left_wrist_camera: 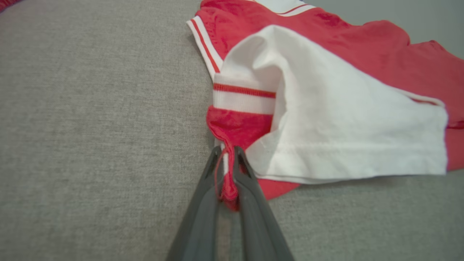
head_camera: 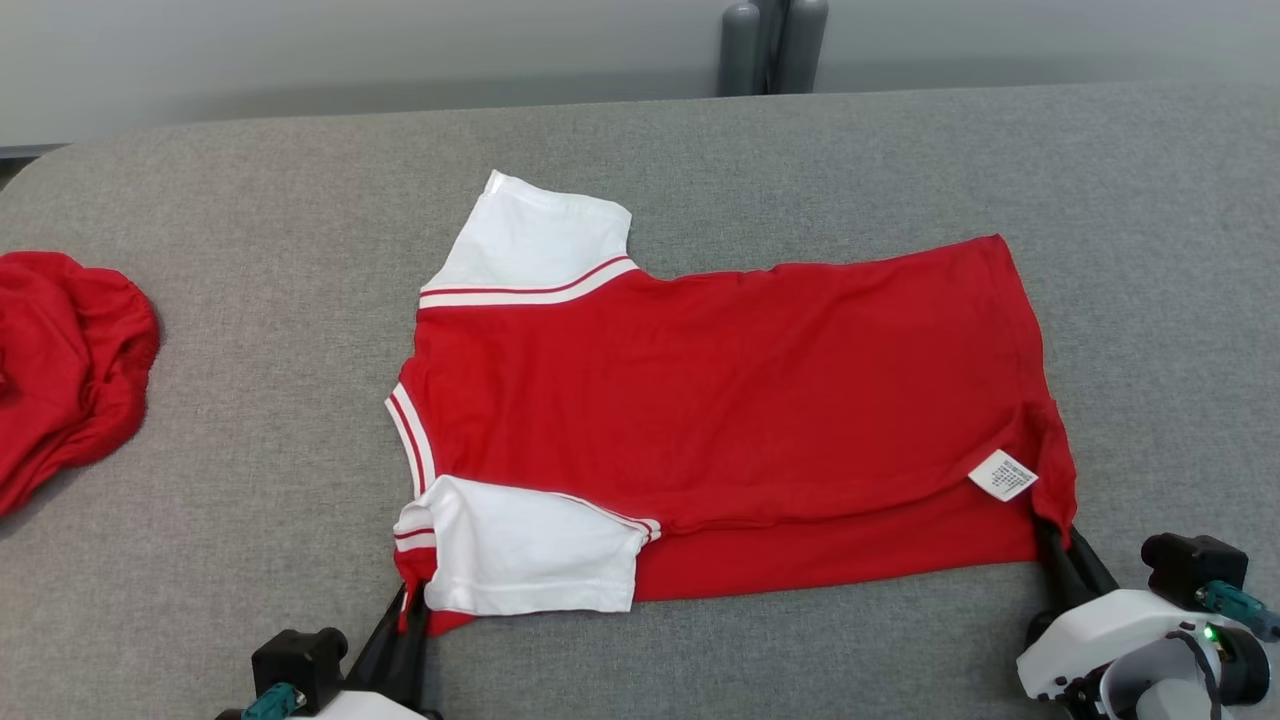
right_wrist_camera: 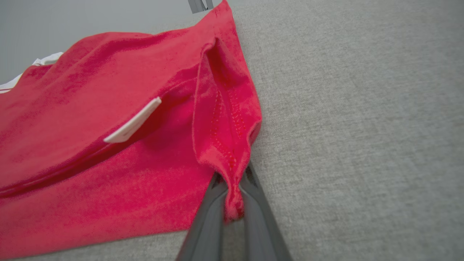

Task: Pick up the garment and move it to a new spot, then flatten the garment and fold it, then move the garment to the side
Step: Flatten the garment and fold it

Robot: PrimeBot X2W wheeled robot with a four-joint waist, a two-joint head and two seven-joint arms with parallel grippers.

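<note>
A red garment (head_camera: 720,400) with white sleeves lies spread on the grey table, collar to the left, hem to the right. Its near edge is folded up a little, and a white label (head_camera: 1003,474) shows by the near right corner. My left gripper (head_camera: 412,610) is shut on the garment's near left corner, below the white sleeve (head_camera: 520,545). In the left wrist view red cloth (left_wrist_camera: 229,188) is pinched between the fingers. My right gripper (head_camera: 1055,535) is shut on the near right hem corner. The right wrist view shows the bunched hem (right_wrist_camera: 232,181) squeezed in the jaws.
A second red cloth (head_camera: 60,360) lies crumpled at the table's left edge. Two grey posts (head_camera: 775,45) stand behind the table's far edge. Bare grey table (head_camera: 1150,250) stretches to the right and beyond the garment.
</note>
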